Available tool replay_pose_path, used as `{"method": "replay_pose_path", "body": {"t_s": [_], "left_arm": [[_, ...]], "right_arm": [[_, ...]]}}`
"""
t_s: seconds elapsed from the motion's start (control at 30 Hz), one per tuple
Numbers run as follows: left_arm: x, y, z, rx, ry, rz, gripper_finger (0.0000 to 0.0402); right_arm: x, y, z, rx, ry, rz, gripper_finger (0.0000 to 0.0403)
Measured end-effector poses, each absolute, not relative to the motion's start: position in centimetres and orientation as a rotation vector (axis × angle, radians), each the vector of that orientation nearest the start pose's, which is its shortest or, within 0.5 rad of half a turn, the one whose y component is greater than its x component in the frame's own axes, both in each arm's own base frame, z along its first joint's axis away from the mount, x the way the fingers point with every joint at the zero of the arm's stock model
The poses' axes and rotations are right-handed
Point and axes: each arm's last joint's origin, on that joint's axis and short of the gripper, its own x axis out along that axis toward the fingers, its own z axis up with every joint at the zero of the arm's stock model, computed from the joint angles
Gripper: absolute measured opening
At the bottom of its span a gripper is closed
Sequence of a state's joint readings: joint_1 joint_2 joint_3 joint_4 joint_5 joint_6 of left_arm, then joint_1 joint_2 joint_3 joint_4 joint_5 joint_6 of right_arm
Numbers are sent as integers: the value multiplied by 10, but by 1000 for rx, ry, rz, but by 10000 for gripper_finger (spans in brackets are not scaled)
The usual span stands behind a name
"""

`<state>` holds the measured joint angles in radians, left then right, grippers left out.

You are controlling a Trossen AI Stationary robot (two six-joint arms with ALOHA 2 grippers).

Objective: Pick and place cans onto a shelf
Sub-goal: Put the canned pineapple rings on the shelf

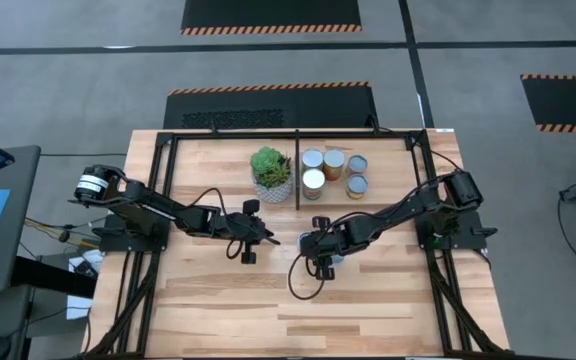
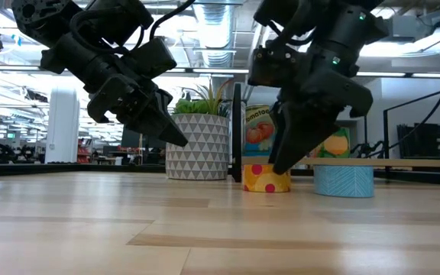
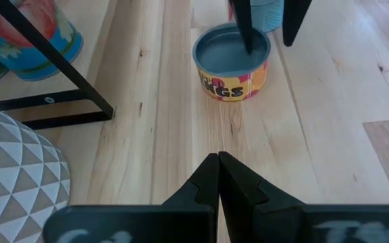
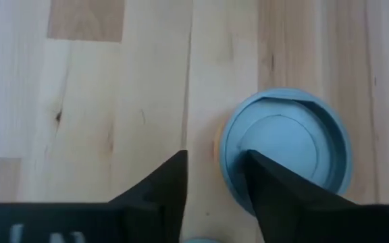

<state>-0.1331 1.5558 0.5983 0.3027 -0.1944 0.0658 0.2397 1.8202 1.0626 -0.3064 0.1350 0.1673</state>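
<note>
The right gripper is seen partly open over a blue-topped can. The left gripper is pressed shut nearby, empty

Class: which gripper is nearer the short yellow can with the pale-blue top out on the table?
Right. The right gripper hangs open directly over the short yellow can; the shut left gripper sits apart, pointing at it.

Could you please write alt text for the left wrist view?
The left claw, shut, points across the pale wooden table at a short yellow can with a blue lid. The right claw's fingers hang over it, beside a triangle-patterned pot.
</note>
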Motion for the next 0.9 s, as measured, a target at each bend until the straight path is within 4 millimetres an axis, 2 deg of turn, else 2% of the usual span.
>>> {"method": "replay_pose_path", "body": {"t_s": [0.17, 0.37, 0.5, 0.67, 0.77, 0.9], "left_arm": [[281, -32, 143, 171, 648, 38, 0], [281, -32, 143, 170, 647, 38, 0], [281, -32, 143, 170, 647, 38, 0], [281, -32, 143, 159, 647, 41, 0], [280, -32, 143, 147, 653, 46, 0], [280, -32, 143, 147, 655, 46, 0]], "right_arm": [[342, 77, 150, 16, 1052, -35, 119], [343, 77, 154, 64, 1046, -63, 15], [352, 81, 175, 27, 1038, -57, 14], [349, 89, 207, -43, 1138, -75, 8], [335, 94, 220, -61, 1220, -147, 5], [308, 101, 231, 64, 1312, -294, 6]]}}
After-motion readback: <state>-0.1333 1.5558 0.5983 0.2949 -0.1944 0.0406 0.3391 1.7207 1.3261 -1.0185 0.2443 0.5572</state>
